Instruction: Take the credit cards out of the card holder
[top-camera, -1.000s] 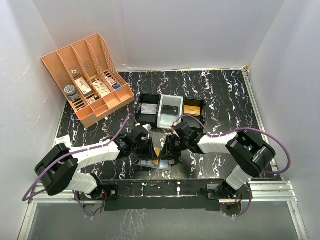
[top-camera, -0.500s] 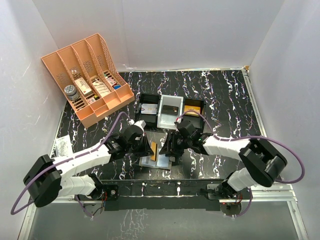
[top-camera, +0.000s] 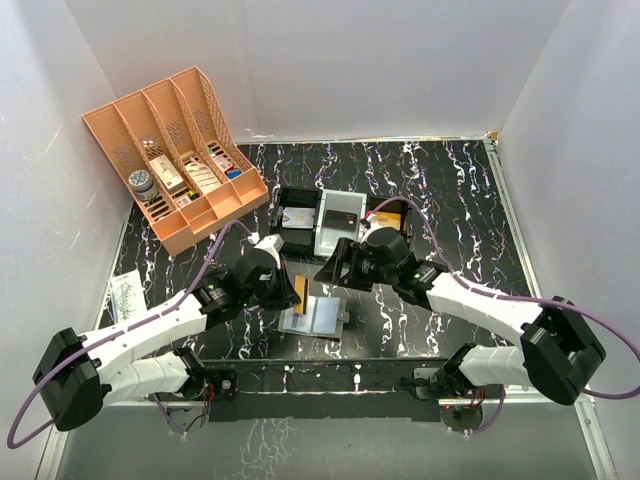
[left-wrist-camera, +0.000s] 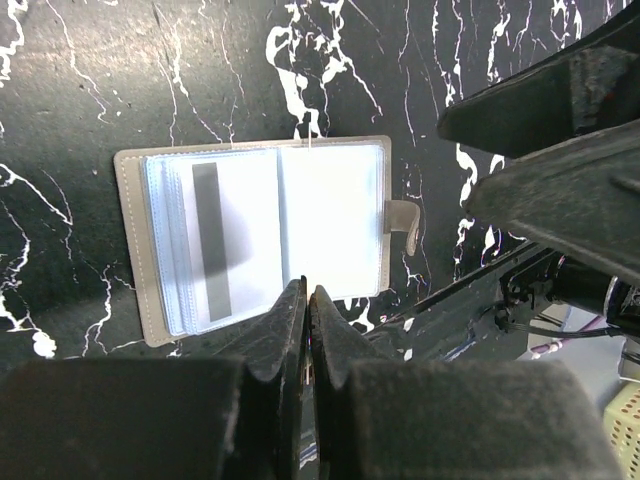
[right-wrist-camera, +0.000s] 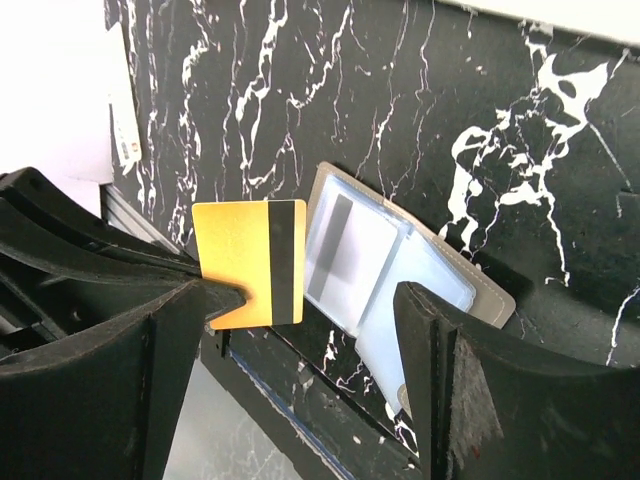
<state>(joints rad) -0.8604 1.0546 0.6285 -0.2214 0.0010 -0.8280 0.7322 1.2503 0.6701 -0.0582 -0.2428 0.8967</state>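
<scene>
Starting on the left, the left gripper (left-wrist-camera: 305, 312) has closed fully since a moment ago, and its fingers now pinch the lower corner of the orange credit card (right-wrist-camera: 248, 262). The card has come up out of the card holder (left-wrist-camera: 262, 235) and hangs upright in the air just above it, and its black magnetic stripe faces the right wrist camera. We judge from this that one card is free and the left arm can carry it off. The holder lies directly beneath the left fingertips, flat on the marbled table and spread open like a book, with nothing holding it. It shows a grey-brown border, pale blue-grey clear sleeves and a small closing tab (left-wrist-camera: 404, 226) sticking out on the side toward the right arm. Another card, its dark stripe (left-wrist-camera: 205, 240) visible, sits in the sleeve on the page away from the tab, so we think the task is only partly done. Further right, the right gripper (top-camera: 336, 270) was narrow and low at the holder a second ago. It has now spread its jaws wide and drawn back up and away, holding nothing. The holder is now below and in front of its fingertips, and the black tray (top-camera: 300, 190) is just behind it.
</scene>
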